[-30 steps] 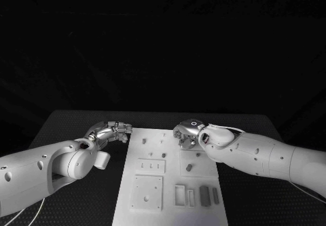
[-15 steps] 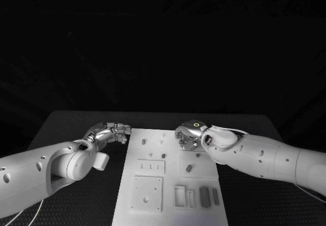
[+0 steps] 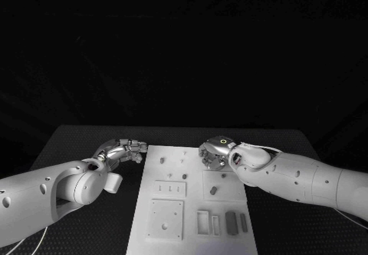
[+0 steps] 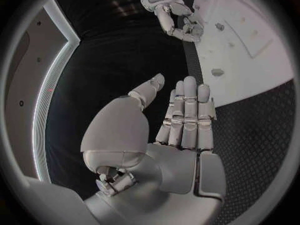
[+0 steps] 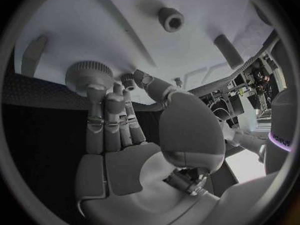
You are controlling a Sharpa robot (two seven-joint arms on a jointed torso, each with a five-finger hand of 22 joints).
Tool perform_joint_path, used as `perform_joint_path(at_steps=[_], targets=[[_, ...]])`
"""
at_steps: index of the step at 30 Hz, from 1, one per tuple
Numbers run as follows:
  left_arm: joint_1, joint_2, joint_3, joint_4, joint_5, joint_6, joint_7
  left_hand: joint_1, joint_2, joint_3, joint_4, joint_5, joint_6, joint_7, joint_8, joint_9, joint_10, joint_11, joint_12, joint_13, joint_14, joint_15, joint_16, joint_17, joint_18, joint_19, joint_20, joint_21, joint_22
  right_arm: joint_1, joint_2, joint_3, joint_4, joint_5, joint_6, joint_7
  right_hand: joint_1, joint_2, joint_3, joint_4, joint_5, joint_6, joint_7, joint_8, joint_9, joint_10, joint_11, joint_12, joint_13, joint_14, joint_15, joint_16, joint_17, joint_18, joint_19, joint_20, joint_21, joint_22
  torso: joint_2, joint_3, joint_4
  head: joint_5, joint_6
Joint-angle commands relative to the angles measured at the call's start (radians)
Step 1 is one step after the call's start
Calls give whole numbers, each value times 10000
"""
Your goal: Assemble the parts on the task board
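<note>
The white task board (image 3: 192,204) lies in the middle of the black table. My right hand (image 3: 214,154) is low over its far right part. In the right wrist view its straight fingertips (image 5: 97,90) touch a round ridged part (image 5: 87,74) standing on the board (image 5: 94,30). The thumb reaches in beside a small peg (image 5: 128,78), and I cannot tell whether the part is gripped. My left hand (image 3: 126,150) hovers just off the board's far left corner. In the left wrist view its fingers (image 4: 186,110) lie straight together with nothing in them.
Small parts stand on the board (image 3: 161,159), (image 3: 185,175), (image 3: 214,189). Two grey pieces (image 3: 231,219) lie beside two empty frames near its front right. A hollow cylinder (image 5: 170,19) and a long peg (image 5: 228,50) rise on the near side of the right hand. Black table mat (image 3: 84,141) surrounds the board.
My right hand has crept slightly to the right over the far end of the board. My left hand has edged a little away from the board's corner.
</note>
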Motion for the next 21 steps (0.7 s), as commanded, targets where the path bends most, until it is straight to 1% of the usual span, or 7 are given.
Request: perform_joint_path(at_steps=[1,5,8,11,15,18,21], targets=[[11,6,8,27,-37,151,46,-112,-4,15,-70,10,-3,30,-69,11,-28,61,-44,10,-68,-4,-70,2,130,-46,-1,63,114,-37,-20,-24,-26,-28,51,93,122,53,83,25,-37,140,-6,54,31,134,1,71,23,-26,-74,60,-19,387,-13,-68,57,204,14,-9,8,-15,0],[11,4,7,16,-37,162,46,-117,-3,18,-71,10,-3,30,-69,13,-27,61,-45,11,-68,-4,-71,3,130,-46,0,64,113,-37,-12,-24,-6,-4,13,102,92,166,172,174,-47,417,-56,200,108,511,-123,247,158,-35,-189,82,-47,387,22,-74,129,219,22,-8,15,-18,-9],[11,14,6,8,-37,172,48,-124,2,25,-74,10,1,29,-68,16,-25,54,-47,13,-67,-4,-74,4,130,-47,1,66,113,-37,-11,-24,-6,-46,-19,110,76,335,291,321,-51,659,-129,332,200,805,-257,378,308,-21,-324,144,-48,387,59,-139,226,228,23,-11,16,-39,-23],[10,32,1,-21,-37,178,46,-131,6,32,-78,10,3,23,-68,20,-23,42,-49,16,-67,-5,-77,5,130,-48,2,68,113,-37,-10,-24,-8,-136,-151,97,176,564,385,301,-54,799,-197,414,263,938,-318,433,386,-20,-384,189,-36,387,65,-196,284,234,27,-12,16,-44,-25],[10,37,-7,-36,-37,180,42,-136,8,36,-81,10,4,22,-68,21,-23,37,-51,17,-66,-6,-79,6,131,-49,2,70,113,-38,-3,-23,-13,-234,-158,83,210,835,434,179,-53,1175,-326,634,429,1380,-501,656,613,-82,-558,198,-52,387,-10,-254,353,231,34,-6,8,-48,-31],[10,38,-8,-37,-37,184,43,-140,10,39,-83,9,5,21,-68,23,-23,35,-53,17,-66,-6,-80,7,131,-50,2,71,112,-38,6,-23,9,-270,-184,77,163,889,429,116,-53,1241,-356,670,489,1454,-546,691,710,-88,-603,209,-62,387,-27,-265,393,227,37,-2,6,-46,-44],[10,40,-9,-38,-37,186,41,-144,10,42,-87,9,6,19,-68,25,-24,32,-55,18,-66,-7,-82,8,131,-51,2,72,112,-38,23,-23,43,-290,-380,41,123,917,434,48,-53,1306,-385,702,549,1541,-591,736,820,-105,-648,209,-77,387,-57,-282,424,220,37,1,6,-46,-42]])
